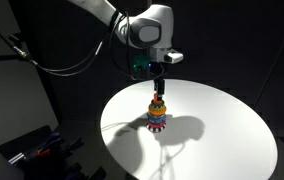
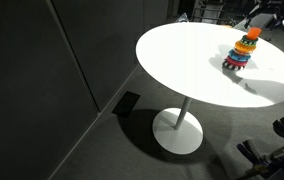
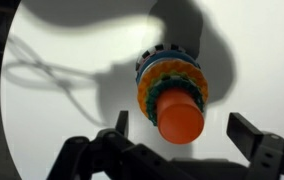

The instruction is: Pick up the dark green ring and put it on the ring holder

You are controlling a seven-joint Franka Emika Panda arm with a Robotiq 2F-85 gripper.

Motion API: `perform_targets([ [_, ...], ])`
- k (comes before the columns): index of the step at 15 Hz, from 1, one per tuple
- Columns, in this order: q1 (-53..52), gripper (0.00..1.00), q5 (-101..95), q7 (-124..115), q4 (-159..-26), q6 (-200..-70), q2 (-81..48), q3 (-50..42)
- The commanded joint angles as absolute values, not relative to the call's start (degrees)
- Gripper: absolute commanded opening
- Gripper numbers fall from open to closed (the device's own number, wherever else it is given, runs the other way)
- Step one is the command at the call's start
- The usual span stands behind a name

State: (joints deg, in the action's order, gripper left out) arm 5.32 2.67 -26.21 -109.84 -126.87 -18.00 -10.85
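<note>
The ring holder (image 3: 172, 85) is a small rainbow stacking toy with an orange top knob, upright on the round white table (image 1: 232, 130). It shows in both exterior views (image 1: 158, 113) (image 2: 242, 52). The dark green ring (image 3: 152, 103) sits round the peg just under the knob, on top of the other rings. My gripper (image 3: 182, 123) is open directly above the toy, one finger on each side of the knob, holding nothing. In an exterior view my gripper (image 1: 158, 88) hangs just over the top of the stack.
The table (image 2: 182, 60) stands on a single pedestal foot over dark carpet. Dark wall panels (image 1: 72, 60) stand behind and beside it. Cables hang from the arm. Dark equipment lies on the floor near the table (image 1: 32, 150).
</note>
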Motion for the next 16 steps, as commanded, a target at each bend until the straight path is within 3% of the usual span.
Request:
perform_targets([
  [1, 6.12, 1.0, 2.1, -22.45, -110.46, -122.73, -15.82, -10.72],
  [16, 7.23, 1.0, -3.34, -12.66, -119.23, -118.57, -2.78, -10.59],
])
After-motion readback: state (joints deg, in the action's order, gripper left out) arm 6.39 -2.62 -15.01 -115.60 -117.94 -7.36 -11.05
